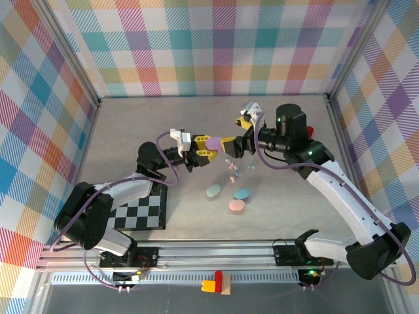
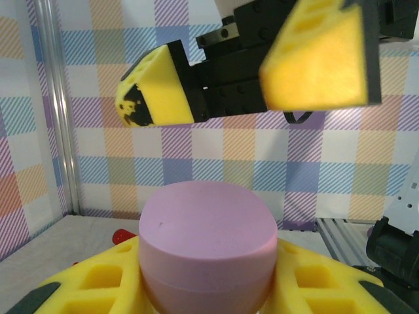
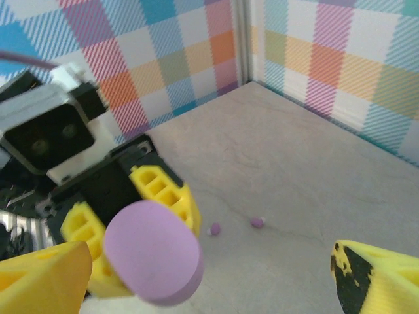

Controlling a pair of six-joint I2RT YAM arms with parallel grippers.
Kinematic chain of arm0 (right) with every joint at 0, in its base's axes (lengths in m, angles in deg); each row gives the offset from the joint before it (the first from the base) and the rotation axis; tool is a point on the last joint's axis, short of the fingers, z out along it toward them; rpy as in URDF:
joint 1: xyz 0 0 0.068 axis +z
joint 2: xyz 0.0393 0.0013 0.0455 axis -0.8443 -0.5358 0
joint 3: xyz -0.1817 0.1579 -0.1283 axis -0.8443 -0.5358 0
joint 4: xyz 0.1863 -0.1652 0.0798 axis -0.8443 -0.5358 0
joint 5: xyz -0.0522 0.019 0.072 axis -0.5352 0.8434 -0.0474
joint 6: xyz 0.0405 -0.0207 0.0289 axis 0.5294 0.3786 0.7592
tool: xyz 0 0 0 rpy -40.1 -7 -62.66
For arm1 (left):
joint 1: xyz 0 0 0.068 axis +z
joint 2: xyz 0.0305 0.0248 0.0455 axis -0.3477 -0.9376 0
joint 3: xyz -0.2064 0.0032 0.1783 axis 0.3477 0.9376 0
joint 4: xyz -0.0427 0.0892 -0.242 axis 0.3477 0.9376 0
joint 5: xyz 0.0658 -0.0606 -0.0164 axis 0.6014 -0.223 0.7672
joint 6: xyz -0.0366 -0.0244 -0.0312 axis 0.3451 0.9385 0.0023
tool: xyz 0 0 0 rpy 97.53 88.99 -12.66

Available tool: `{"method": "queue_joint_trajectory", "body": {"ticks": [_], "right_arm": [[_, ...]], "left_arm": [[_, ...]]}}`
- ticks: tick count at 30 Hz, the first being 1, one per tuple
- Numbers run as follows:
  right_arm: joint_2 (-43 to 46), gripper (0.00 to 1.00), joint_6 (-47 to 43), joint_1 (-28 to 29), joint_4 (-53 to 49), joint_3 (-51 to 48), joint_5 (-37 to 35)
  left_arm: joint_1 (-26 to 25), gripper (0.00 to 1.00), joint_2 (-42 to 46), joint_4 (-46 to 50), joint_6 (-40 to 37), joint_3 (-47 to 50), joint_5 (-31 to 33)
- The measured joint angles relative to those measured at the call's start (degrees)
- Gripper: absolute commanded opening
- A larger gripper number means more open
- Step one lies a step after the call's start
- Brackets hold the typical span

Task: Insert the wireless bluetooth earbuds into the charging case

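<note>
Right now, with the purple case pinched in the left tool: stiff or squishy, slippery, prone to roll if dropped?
Probably stiff: the purple case shows no dent with the left tool shut on it. Possibly slippery: its surface looks smooth and its walls are rounded. The flat top face suggests it would settle rather than roll.

L gripper [image 3: 127, 219] grips purple case [image 3: 154, 252] btwn yellow fingers [image 3: 167, 193]. R gripper [image 3: 209, 281] spread wide. Two purple earbuds [image 3: 257, 222] lie apart on table [image 3: 314, 170] beyond.
</note>
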Motion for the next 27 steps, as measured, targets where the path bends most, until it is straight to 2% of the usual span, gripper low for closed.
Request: {"method": "queue_joint_trajectory", "body": {"ticks": [4, 10, 27], "right_arm": [[0.0, 0.94, -5.1, 0.0, -2.3, 0.0, 1.1], [-1.6, 0.94, -8.1, 0.6, -4.0, 0.0, 1.0], [-2.6, 0.95, -6.4, 1.3, 0.0, -0.1, -2.9]], "left_arm": [[0.3, 0.32, 0.0, -0.9, 1.0, 0.0, -0.3], [0.3, 0.32, 0.0, -1.0, 2.2, 0.0, -1.0], [0.6, 0.32, 1.1, -0.8, 3.5, 0.0, -1.6]]}}
